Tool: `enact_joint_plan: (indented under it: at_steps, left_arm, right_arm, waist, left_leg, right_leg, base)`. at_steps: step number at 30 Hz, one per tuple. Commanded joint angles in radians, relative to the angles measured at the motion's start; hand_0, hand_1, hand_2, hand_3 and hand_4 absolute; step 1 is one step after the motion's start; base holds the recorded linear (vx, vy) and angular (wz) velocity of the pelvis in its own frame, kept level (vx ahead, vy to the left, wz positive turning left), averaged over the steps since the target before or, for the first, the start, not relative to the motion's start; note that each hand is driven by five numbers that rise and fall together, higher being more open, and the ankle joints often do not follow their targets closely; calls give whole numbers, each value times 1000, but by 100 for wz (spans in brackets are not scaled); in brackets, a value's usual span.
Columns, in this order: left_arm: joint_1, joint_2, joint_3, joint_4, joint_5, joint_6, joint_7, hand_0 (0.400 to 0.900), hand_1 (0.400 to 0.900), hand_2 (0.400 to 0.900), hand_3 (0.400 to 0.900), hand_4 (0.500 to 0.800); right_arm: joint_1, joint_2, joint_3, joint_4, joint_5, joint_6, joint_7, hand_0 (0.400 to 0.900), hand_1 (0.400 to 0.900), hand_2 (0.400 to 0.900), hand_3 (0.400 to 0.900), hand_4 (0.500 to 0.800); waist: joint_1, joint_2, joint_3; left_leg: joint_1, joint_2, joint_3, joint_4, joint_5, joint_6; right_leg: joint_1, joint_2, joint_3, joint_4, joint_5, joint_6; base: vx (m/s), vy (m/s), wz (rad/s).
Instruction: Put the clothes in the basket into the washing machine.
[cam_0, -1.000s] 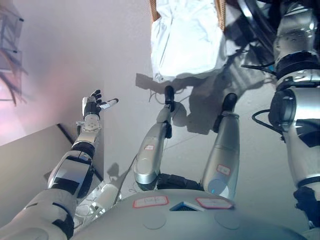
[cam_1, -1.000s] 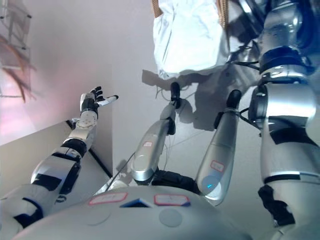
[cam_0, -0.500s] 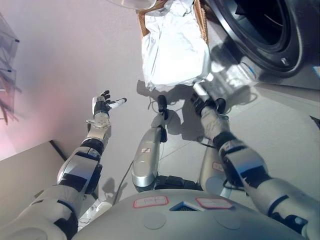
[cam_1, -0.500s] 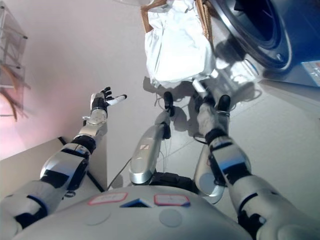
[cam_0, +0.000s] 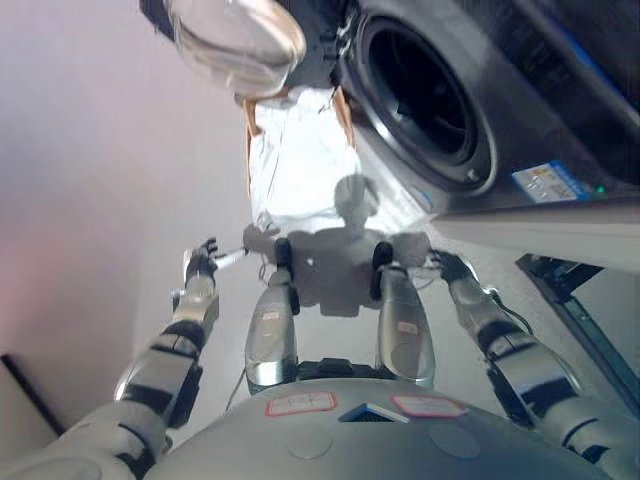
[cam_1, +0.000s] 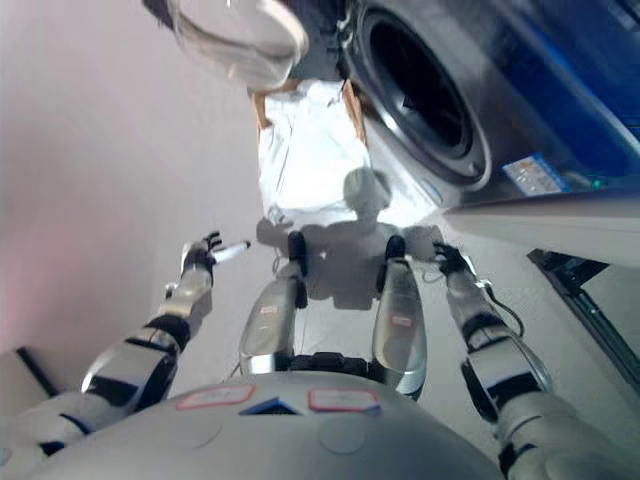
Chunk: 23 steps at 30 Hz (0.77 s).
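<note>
A wicker basket (cam_0: 249, 140) stands on the floor against the washing machine (cam_0: 520, 120), filled with white clothes (cam_0: 300, 160). The machine's round drum opening (cam_0: 420, 100) is dark, and its glass door (cam_0: 235, 40) hangs swung out above the basket. My left hand (cam_0: 205, 262) is held out low on the left, open, fingers spread, holding nothing, well short of the basket. My right hand (cam_1: 447, 258) is low on the right, below the machine's front, open and holding nothing.
A dark metal frame (cam_0: 580, 300) lies on the floor at the right, below the machine's lower edge. A low dark-edged ledge (cam_0: 20, 390) shows at the bottom left. Pale floor spreads left of the basket.
The camera has tilted, bringing the machine's drum and door into view. My right arm has swung down from the upper right to low on the right. My left hand stays held out.
</note>
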Motion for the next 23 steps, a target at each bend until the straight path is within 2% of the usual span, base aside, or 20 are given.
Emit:
enact_joint_plan:
  at_steps: [1,6,10,12,17,23]
  left_arm:
    - [8,13,39,64,79,2,-17,900,900,900,900,800]
    - [69,-35,9,144,179,40,-96,900,900,900,900,800]
    - [102,-57,-5,164,242,58,-143,900,900,900,900,800]
    - [105,-60,-16,165,267,58,-160,900,900,900,900,800]
    - [91,-54,-58,154,330,62,-173,900,900,900,900,800]
    - [89,-57,-59,147,346,61,-180,900,900,900,900,800]
  right_arm:
    - [52,0,11,45,-211,29,-30,900,900,900,900,800]
    - [99,33,-51,144,-230,55,-2,900,900,900,900,800]
    - [127,58,-104,162,-187,64,24,900,900,900,900,800]
    - [138,62,-137,170,-152,63,32,900,900,900,900,800]
    - [159,61,-166,191,-141,72,53,900,900,900,900,800]
    - [169,75,-182,209,-127,76,64,900,900,900,900,800]
  waist:
    - [-31,-37,-68]
    - [-49,-47,-126]
    - [-55,-49,-182]
    - [-61,-44,-196]
    - [-70,-48,-220]
    - [-74,-48,-245]
  left_leg:
    - [29,-42,-6,-18,-9,28]
    - [149,-38,25,-77,-20,27]
    - [236,-40,62,-134,-32,30]
    - [274,-38,72,-144,-42,30]
    - [329,-44,80,-143,-63,40]
    - [361,-50,97,-144,-84,46]
  right_leg:
    - [142,-18,2,-256,149,47]
    - [261,-27,11,-357,180,67]
    - [327,-37,33,-431,213,87]
    - [361,-39,33,-436,200,87]
    - [423,-50,27,-425,181,90]
    - [453,-61,28,-439,182,101]
  base:
    - [68,-19,-10]
    - [57,-39,-15]
    - [62,-25,-24]
    - [62,-4,-8]
    - [60,-19,5]
    - [41,-5,-6]
